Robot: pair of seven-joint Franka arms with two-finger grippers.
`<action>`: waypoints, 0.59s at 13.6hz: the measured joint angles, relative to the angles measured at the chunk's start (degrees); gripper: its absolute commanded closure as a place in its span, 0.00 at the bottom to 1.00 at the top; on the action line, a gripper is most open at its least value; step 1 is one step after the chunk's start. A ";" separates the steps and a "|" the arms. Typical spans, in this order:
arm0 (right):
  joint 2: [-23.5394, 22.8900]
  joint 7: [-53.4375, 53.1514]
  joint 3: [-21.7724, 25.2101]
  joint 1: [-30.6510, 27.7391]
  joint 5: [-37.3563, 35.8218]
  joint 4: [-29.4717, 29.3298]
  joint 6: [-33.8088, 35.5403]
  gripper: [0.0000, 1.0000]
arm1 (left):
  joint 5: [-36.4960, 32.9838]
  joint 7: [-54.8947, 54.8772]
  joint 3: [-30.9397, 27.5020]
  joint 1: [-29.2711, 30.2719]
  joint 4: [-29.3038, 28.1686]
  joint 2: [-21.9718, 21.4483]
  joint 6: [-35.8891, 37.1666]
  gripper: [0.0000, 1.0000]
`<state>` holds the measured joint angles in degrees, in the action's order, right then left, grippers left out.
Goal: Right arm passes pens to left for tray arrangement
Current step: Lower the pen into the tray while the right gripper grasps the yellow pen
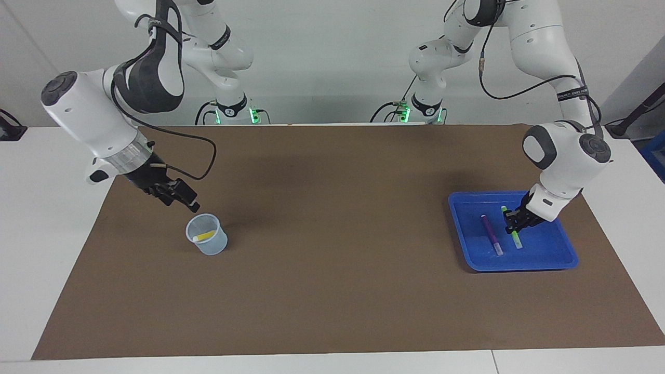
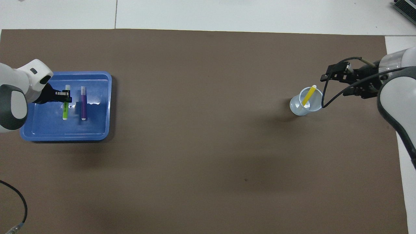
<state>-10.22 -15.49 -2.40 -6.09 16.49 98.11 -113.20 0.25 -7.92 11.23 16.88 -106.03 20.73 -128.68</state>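
Note:
The blue tray (image 1: 550, 254) (image 2: 42, 133) lies toward the left arm's end of the table. In it lies the purple pen (image 1: 491, 235) (image 2: 83, 104). My left gripper (image 1: 511, 221) (image 2: 65, 95) is low over the tray, holding the green pen by its middle. The yellow pen (image 1: 204, 236) (image 2: 308, 95) leans inside a small translucent cup (image 1: 208, 244) (image 2: 300, 107) toward the right arm's end. My right gripper (image 1: 188, 201) (image 2: 326, 74) hangs open and empty well above the cup's rim, beside it.
A brown mat (image 1: 332, 259) (image 2: 208, 146) covers the table, with white table surface around it. Only the cup and the tray stand on the mat.

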 measured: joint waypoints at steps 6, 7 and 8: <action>-0.42 4.22 -0.23 0.12 0.00 1.12 -4.25 0.00 | -0.04 -0.08 0.01 0.00 -1.34 0.34 -2.44 1.00; -0.89 4.47 -0.30 0.28 0.00 1.48 -4.25 0.00 | -0.05 -0.08 0.02 0.00 -1.94 0.36 -3.81 1.00; -1.68 4.52 -0.33 0.47 0.00 1.75 -4.25 0.00 | -0.05 -0.09 0.02 0.00 -2.70 0.40 -5.11 1.00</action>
<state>-11.90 -10.97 -2.73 -5.63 16.49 99.86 -117.45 0.20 -8.00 11.25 16.88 -108.73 21.14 -133.78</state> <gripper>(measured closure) 0.000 0.828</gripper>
